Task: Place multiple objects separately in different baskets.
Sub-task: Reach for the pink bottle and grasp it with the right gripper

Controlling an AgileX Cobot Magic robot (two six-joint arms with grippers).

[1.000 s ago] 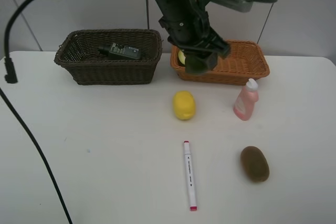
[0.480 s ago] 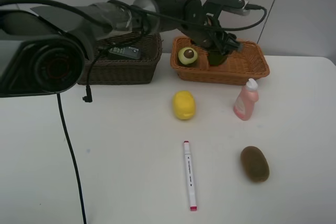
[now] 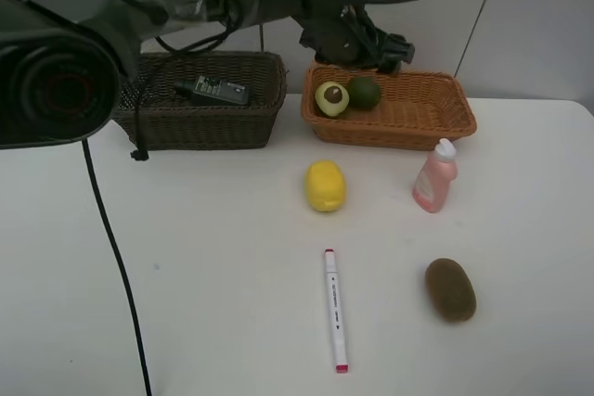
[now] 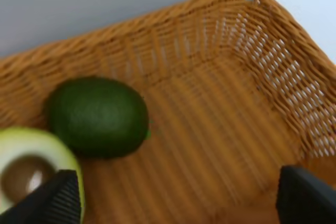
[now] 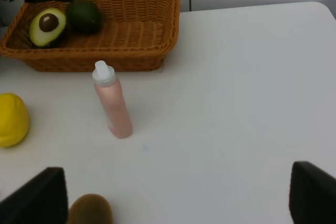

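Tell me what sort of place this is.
Likely a robot test bench in a lab: a white table against plain wall panels, with a dark basket, an orange basket and a marker laid out.

Bright, even light fills the exterior high view. On the flat white table [image 3: 186,275] the oval yellow lemon [image 3: 325,185], pink plastic bottle [image 3: 434,178] and fuzzy brown kiwi [image 3: 450,289] cast only soft, pale shadows close beside them. The dark arm housing [image 3: 56,71] at the left edge looms out of focus. The left wrist view is soft throughout, smearing the whole green avocado [image 4: 97,116] and the orange-tan wicker basket [image 4: 210,145]. The right wrist view is crisper, though the black right fingers [image 5: 37,195] are blurred.
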